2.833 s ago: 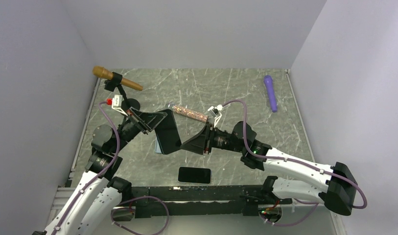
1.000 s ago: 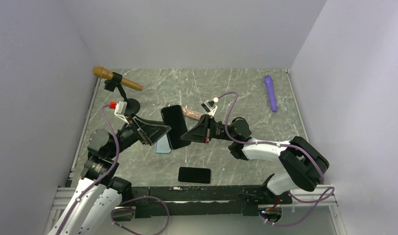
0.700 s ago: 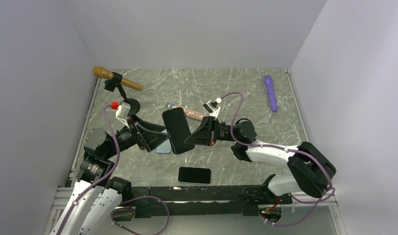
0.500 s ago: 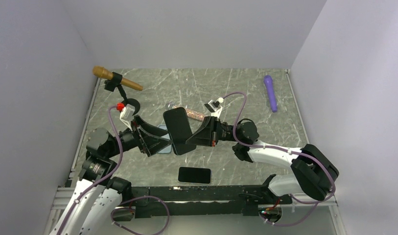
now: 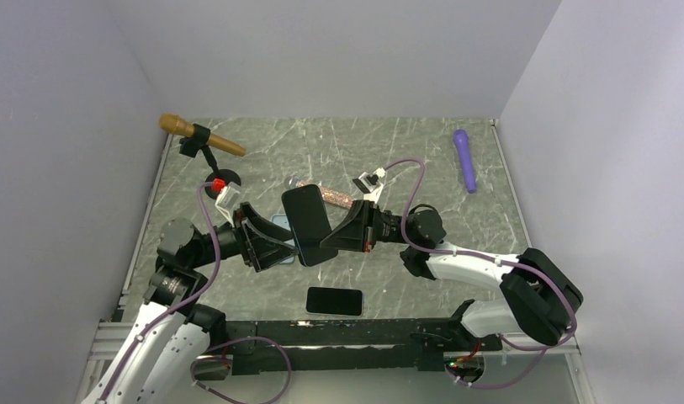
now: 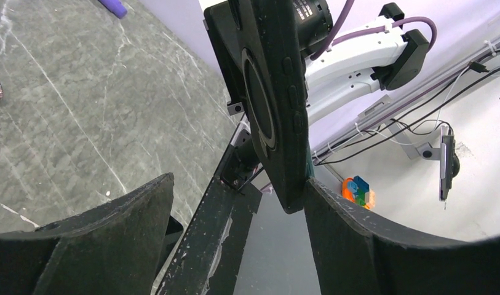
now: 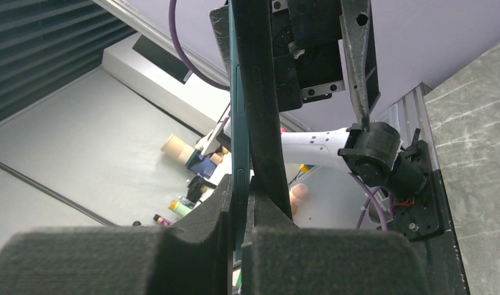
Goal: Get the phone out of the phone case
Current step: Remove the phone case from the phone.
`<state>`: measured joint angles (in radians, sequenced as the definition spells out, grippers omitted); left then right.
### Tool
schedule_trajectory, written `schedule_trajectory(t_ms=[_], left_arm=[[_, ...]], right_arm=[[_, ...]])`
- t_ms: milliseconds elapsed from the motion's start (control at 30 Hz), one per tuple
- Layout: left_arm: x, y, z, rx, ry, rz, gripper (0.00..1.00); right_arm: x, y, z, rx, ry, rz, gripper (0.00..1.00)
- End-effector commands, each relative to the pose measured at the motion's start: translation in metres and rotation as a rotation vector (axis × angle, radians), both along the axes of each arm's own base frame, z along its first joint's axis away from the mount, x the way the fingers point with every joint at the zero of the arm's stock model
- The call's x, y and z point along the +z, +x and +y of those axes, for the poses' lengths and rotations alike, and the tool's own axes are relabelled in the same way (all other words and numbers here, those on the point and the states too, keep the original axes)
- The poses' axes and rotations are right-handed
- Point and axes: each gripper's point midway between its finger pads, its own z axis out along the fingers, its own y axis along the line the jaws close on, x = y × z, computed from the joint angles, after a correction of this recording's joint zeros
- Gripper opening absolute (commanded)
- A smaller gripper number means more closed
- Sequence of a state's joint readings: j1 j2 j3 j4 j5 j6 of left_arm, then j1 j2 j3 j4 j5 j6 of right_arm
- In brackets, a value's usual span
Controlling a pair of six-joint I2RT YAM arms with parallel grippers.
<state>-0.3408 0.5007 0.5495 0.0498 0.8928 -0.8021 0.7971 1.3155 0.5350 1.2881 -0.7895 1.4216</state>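
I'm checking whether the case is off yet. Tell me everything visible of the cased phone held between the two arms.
The cased phone is a slab in a matte black, rubbery-looking case with a round ring on one face and raised side buttons; a teal phone edge shows inside its rim. It hangs tilted above the table, one end clamped in the shut right pincer. The open fingers of the left pincer flank it; contact is unclear.
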Motion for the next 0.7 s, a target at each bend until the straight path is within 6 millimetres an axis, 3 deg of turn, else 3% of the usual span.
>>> schedule_trajectory(t_ms=[0,133,400,667], left_arm=[[0.011,-0.003,-0.002,-0.033,-0.026,-0.047,0.85],[0.008,-0.003,-0.002,-0.036,-0.017,-0.04,0.86],[-0.007,0.007,-0.001,-0.002,0.02,-0.002,0.66],[-0.013,0.018,-0.003,0.026,0.041,0.033,0.63]], right_arm=[[0.03,-0.004,-0.009,-0.032,0.114,-0.106,0.0],[0.029,-0.003,-0.008,-0.035,0.111,-0.104,0.0],[0.035,-0.005,-0.01,-0.018,0.137,-0.105,0.0],[0.033,-0.007,-0.01,-0.017,0.134,-0.104,0.0]])
